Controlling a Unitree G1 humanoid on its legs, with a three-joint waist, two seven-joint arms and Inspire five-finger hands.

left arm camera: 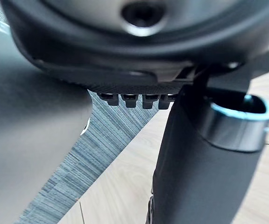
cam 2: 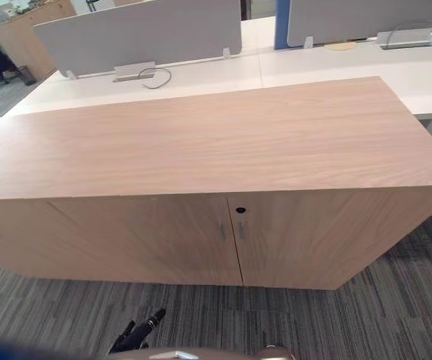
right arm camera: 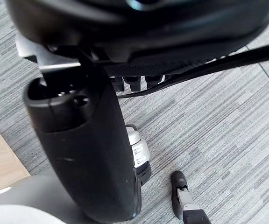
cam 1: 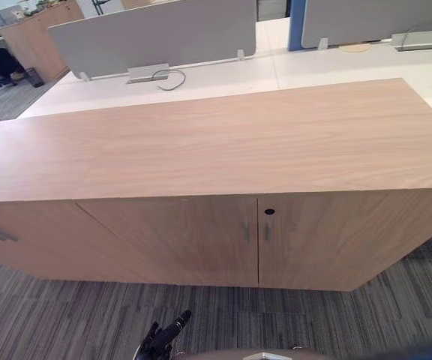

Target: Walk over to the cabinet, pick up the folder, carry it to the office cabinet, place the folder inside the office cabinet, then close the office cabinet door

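**Ana:** Wood-grain cabinet (cam 1: 201,142), seen from above and square on. Both doors (cam 1: 178,240) are flush with the front, and the two slim handles (cam 1: 247,231) meet at the centre seam under a keyhole (cam 1: 269,211).

**Ben:** And the folder?

**Ana:** I can't tell where it is. Neither hand has it. With the doors closed, it may lie behind them or somewhere else entirely.

**Ben:** How are the hands?

**Ana:** The left hand (cam 1: 163,337) hangs low over the grey striped carpet (cam 1: 351,315), in front of the cabinet. Its fingers are loose and fairly straight, and they grasp nothing. The right hand (right arm camera: 83,154) hangs over the carpet as well, also slack and empty. I think both are down at the sides because nothing is within reach at that height.

**Ben:** So what stage is this?

**Ana:** It fits two. The robot may be facing a cabinet with the folder yet to be fetched. Or the folder is already inside and the door is shut on it. White desks (cam 1: 223,71) with grey screens (cam 1: 156,34) stand behind the cabinet, and they don't settle it either
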